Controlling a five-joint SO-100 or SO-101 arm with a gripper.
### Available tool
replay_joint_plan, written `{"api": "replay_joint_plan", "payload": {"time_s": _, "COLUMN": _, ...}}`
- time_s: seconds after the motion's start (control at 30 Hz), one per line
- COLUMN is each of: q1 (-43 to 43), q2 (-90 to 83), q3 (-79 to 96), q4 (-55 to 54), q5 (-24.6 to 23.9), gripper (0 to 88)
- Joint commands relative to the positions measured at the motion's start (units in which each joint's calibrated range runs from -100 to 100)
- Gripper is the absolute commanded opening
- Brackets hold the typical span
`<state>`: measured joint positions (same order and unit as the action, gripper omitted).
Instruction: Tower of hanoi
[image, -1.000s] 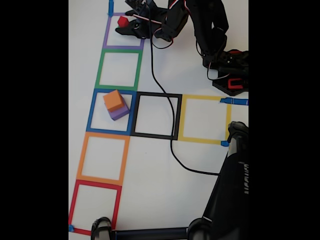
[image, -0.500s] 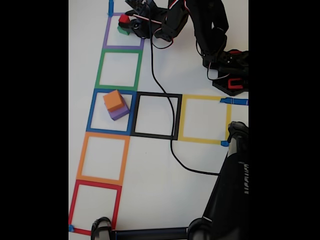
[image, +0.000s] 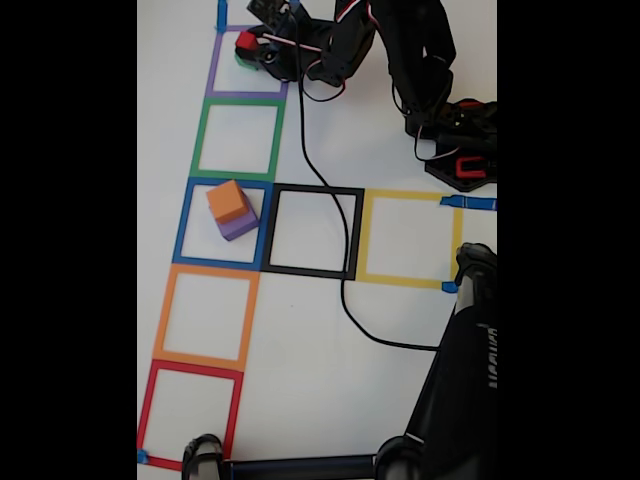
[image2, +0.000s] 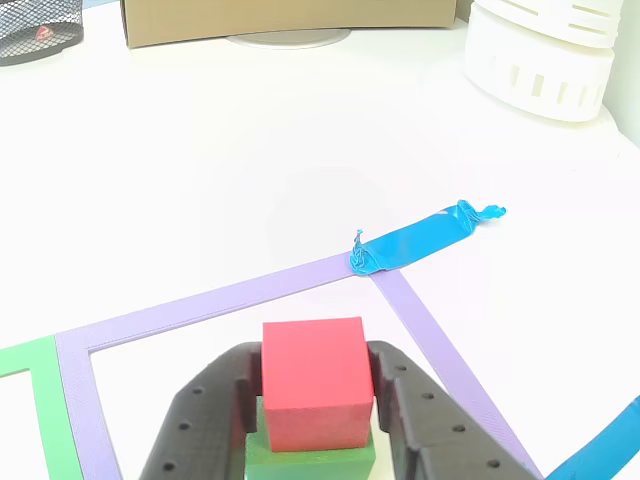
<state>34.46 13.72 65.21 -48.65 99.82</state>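
Where the gripper (image2: 315, 400) reaches into the purple square (image2: 200, 312), a red cube (image2: 313, 380) is clamped between its two fingers (image2: 205, 425). The cube is seated on a green block (image2: 310, 462). An orange cube (image: 227, 201) is stacked on a purple block (image: 239, 225) in the blue square (image: 183, 224).

text: I am reading nothing legible | black camera stand (image: 462, 370) in fixed view: is carrying sideways white lettering, too blurred to read | other view: no markings showing
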Motion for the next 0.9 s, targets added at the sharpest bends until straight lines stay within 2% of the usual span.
{"api": "replay_joint_plan", "payload": {"time_s": 0.0, "q1": -1.20, "q2": -1.57, "q3": -1.21, "q4": -0.50, "q5": 0.18, "gripper": 1.3}}
{"api": "replay_joint_plan", "payload": {"time_s": 0.3, "q1": -3.59, "q2": -9.48, "q3": 0.25, "q4": 6.38, "q5": 0.18, "gripper": 0.2}}
{"api": "replay_joint_plan", "payload": {"time_s": 0.47, "q1": -4.84, "q2": -20.78, "q3": 0.25, "q4": 20.07, "q5": 0.18, "gripper": 0.2}}
{"api": "replay_joint_plan", "payload": {"time_s": 0.6, "q1": -6.18, "q2": -33.22, "q3": -4.11, "q4": 41.20, "q5": 0.18, "gripper": 0.2}}
{"api": "replay_joint_plan", "payload": {"time_s": 0.87, "q1": -8.67, "q2": -52.03, "q3": -25.93, "q4": 95.13, "q5": 0.18, "gripper": 0.2}}
